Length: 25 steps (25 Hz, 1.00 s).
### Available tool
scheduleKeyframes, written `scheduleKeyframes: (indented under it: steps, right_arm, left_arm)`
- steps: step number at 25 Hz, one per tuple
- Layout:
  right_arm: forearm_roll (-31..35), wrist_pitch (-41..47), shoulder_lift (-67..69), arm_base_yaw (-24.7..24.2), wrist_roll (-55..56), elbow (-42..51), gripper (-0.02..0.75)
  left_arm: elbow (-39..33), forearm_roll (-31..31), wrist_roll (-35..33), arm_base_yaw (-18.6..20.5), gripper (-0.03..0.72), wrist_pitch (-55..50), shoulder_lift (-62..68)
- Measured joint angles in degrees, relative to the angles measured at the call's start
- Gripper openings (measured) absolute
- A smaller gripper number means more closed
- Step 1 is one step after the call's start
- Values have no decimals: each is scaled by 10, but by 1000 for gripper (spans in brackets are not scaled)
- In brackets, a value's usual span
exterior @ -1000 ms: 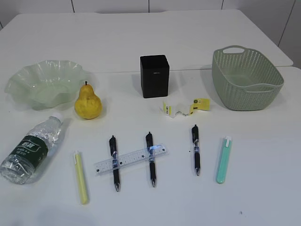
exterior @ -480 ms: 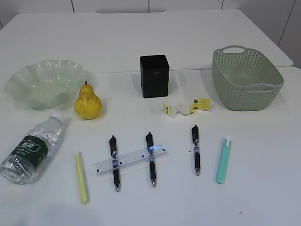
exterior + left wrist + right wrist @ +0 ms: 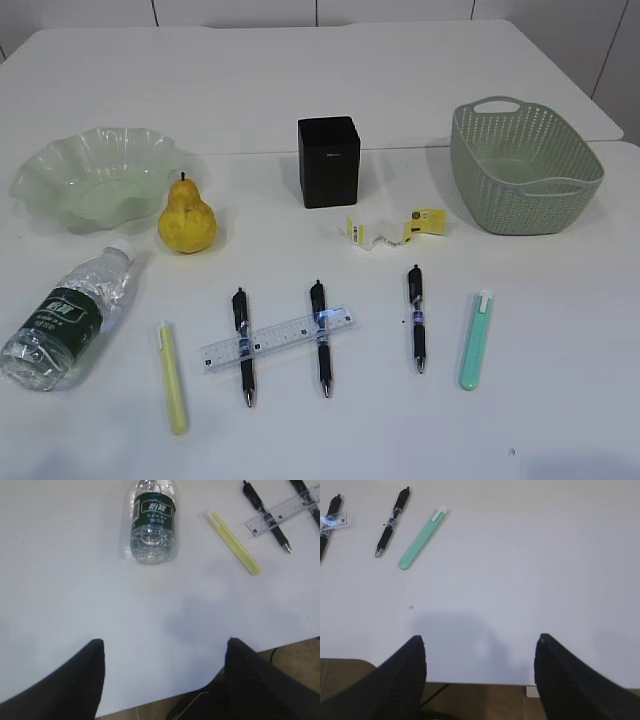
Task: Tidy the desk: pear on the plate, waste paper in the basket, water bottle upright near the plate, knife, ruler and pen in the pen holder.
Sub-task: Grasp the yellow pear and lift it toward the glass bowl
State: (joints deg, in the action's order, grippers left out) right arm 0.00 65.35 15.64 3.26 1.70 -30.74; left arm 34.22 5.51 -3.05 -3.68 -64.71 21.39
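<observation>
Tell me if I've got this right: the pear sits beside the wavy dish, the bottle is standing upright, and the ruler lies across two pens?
Nearly. The water bottle is not standing: it lies on its side on the table, as the exterior view shows. The rest holds: the pear sits beside the plate, and the ruler lies across two pens.

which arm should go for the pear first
Left. The pear and plate sit on the table's left, the left gripper is open and empty over that side, near the bottle.
</observation>
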Motion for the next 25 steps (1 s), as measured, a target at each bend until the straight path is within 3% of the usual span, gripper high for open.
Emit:
scheduleKeyframes:
  steps: [10, 25]
  right_arm:
    - [0, -14, 123, 0, 10, -74, 532]
    - [0, 25, 349, 0, 20, -204, 532]
  left_arm:
    - [23, 2, 0, 0, 527, 0, 110]
    - [345, 36, 0, 0, 527, -67, 338]
